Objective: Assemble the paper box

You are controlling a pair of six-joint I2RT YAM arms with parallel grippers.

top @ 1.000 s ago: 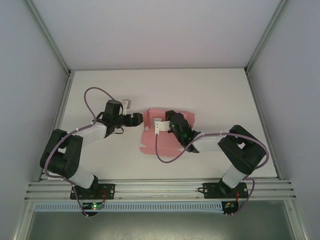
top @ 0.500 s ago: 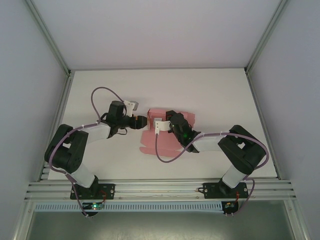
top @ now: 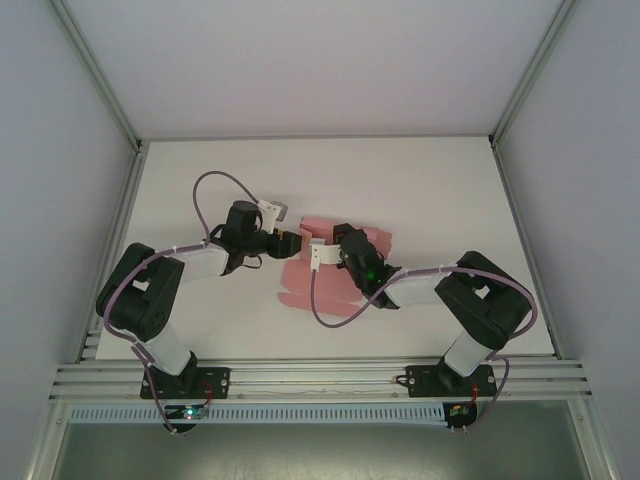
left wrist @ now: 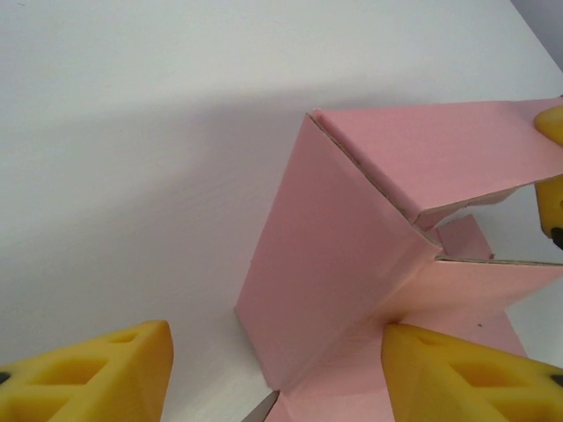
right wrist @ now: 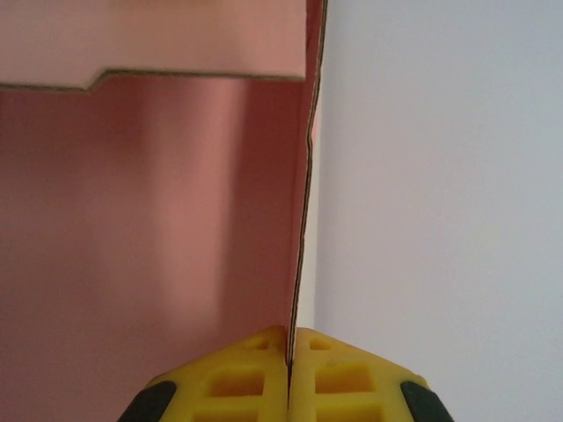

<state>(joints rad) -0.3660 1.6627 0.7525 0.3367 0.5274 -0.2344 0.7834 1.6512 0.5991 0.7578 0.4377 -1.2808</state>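
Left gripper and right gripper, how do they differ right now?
The left gripper is open, jaws spread around the lower corner of a raised wall of the box. The right gripper is shut, pinching a card edge of the box. In the top view, the left gripper meets the box at its left side, while the right gripper reaches over it from the right. Both are yellow-tipped and at the same pink box.

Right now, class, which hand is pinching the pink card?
The right hand: its pads are shut on an edge of the paper box. The left hand stands open.
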